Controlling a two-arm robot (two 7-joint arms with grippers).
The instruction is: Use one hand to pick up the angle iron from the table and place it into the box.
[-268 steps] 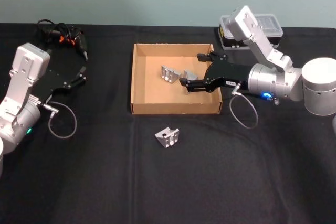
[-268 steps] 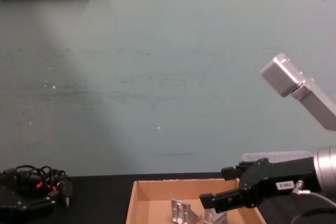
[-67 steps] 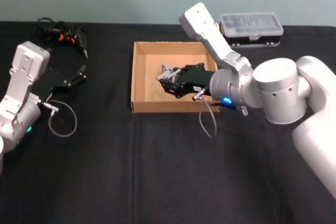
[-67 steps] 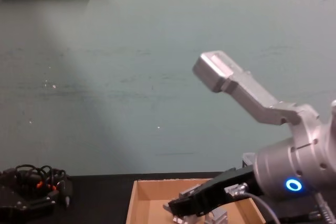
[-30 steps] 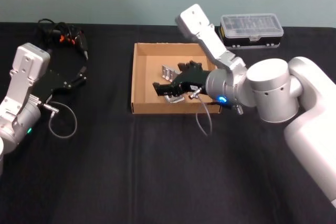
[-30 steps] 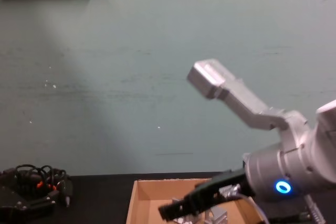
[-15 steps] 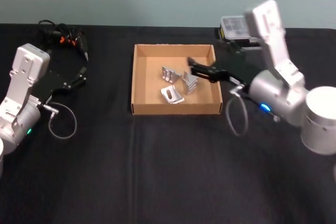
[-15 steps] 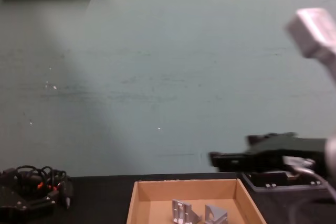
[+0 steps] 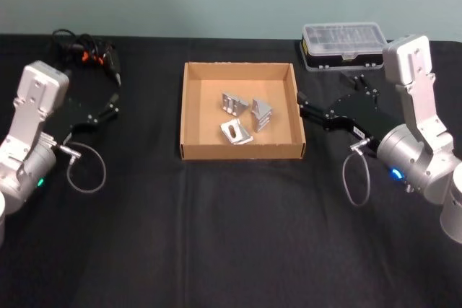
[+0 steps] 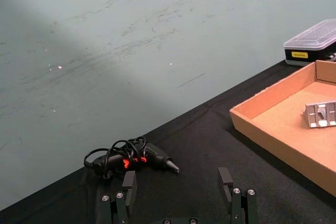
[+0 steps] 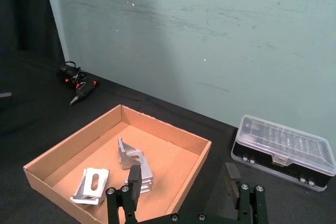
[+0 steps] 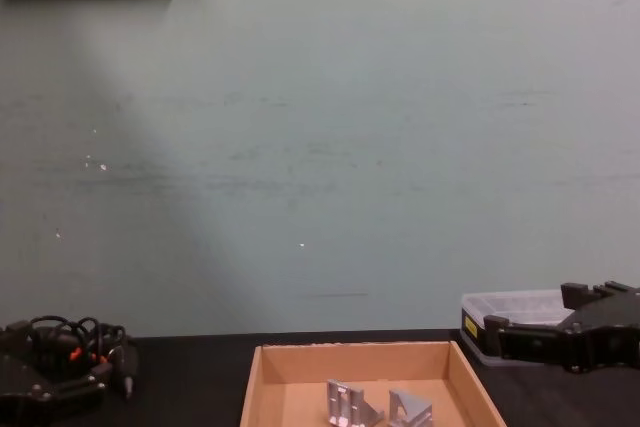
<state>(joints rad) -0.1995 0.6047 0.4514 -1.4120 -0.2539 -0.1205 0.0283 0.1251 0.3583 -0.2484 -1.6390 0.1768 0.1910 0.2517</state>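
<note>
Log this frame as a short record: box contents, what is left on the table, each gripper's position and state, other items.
box contents: three angle irons inside the box
table: black table, no angle iron seen lying outside the box
right gripper: open, holding nothing, just right of the box, beyond its right wall
left gripper: open, parked at far left
other items: clear-lidded case behind the right gripper; tool with tangled cable at back left
task status: looks complete

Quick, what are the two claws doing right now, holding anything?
Left gripper: open, holding nothing.
Right gripper: open, holding nothing, beside the box.
</note>
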